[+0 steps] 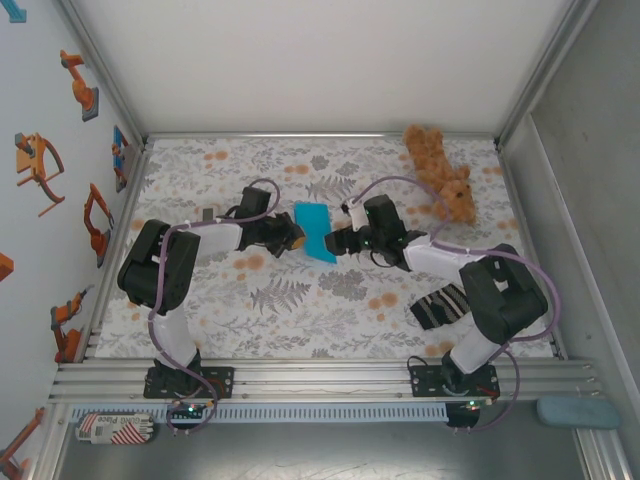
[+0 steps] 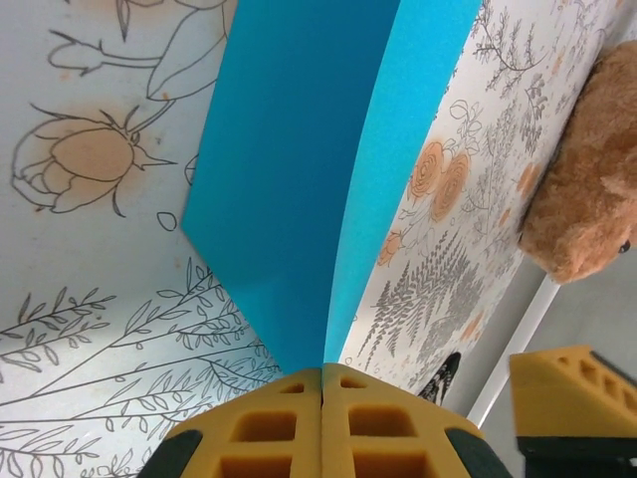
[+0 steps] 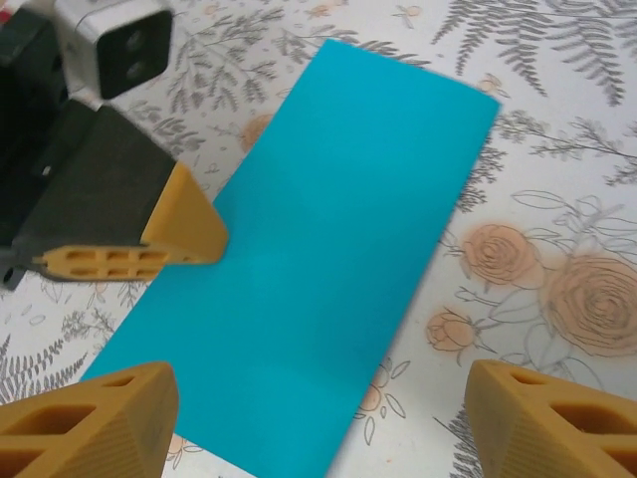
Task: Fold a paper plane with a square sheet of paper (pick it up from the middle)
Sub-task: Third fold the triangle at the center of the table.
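Observation:
The square sheet of paper (image 1: pixel 315 232) is bright cyan and folded over into a long rectangle, near the middle of the flowered table. My left gripper (image 1: pixel 293 238) is shut on its left edge. In the left wrist view the two layers of the paper (image 2: pixel 289 179) run together into the closed yellow pads of my left gripper (image 2: pixel 322 373). My right gripper (image 1: pixel 338 243) is at the paper's right side. In the right wrist view my right gripper (image 3: pixel 318 373) stands open over the near end of the paper (image 3: pixel 318 249), holding nothing, with the left gripper's fingers (image 3: pixel 184 234) on the left long edge.
A brown teddy bear (image 1: pixel 440 172) lies at the back right of the table, also visible as the teddy bear (image 2: pixel 587 199) in the left wrist view. A dark striped cloth (image 1: pixel 440 305) lies next to the right arm's base. Metal frame rails edge the table (image 1: pixel 250 330).

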Robot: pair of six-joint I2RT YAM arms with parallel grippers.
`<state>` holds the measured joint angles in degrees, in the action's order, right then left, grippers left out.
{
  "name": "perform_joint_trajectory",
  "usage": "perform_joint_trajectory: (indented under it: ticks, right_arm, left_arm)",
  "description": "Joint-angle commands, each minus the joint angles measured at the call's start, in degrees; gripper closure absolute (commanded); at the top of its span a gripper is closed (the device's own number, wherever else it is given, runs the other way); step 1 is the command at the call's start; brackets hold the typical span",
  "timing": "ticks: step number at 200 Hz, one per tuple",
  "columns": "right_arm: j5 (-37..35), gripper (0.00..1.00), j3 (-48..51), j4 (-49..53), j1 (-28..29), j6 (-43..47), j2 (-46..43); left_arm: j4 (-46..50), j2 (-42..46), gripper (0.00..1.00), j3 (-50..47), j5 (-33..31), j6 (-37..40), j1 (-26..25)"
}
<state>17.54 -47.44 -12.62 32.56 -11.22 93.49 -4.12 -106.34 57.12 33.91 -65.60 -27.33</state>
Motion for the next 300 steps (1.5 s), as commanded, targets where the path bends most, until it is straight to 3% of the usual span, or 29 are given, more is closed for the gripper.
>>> perform_joint_trajectory:
  ticks: [1, 65, 118, 165, 238, 300]
  right_arm:
    - [0.66, 0.26, 3.5, -12.18, 1.89, 7.77, -0.14]
    - [-1.71, 0.25, 6.39, -18.44, 6.46, 18.81, 5.09]
    - [-5.78, 0.27, 4.51, -15.4, 9.05, 26.49, 8.26]
    - [-4.88, 0.34, 4.47, -18.93, 9.29, 23.99, 7.06]
    - [-5.15, 0.55, 4.47, -18.67, 9.28, 23.73, 5.38]
    - [-3.38, 0.59, 3.08, -18.69, 9.27, 21.91, 5.62]
  left_arm:
    - [1.77, 1.13, 1.0, 1.68, 0.93, -1.97, 0.09]
    - [3.1, 0.33, 1.0, 2.33, 1.36, -1.9, -0.22]
    - [2.84, -0.48, 1.0, 2.59, 1.85, -2.07, -0.53]
    - [3.28, -0.74, 1.0, 2.31, 1.87, -1.81, -0.66]
    - [3.33, -1.22, 0.99, 2.19, 2.19, -1.63, -0.87]
    - [3.2, -1.56, 0.98, 2.07, 2.3, -1.54, -1.17]
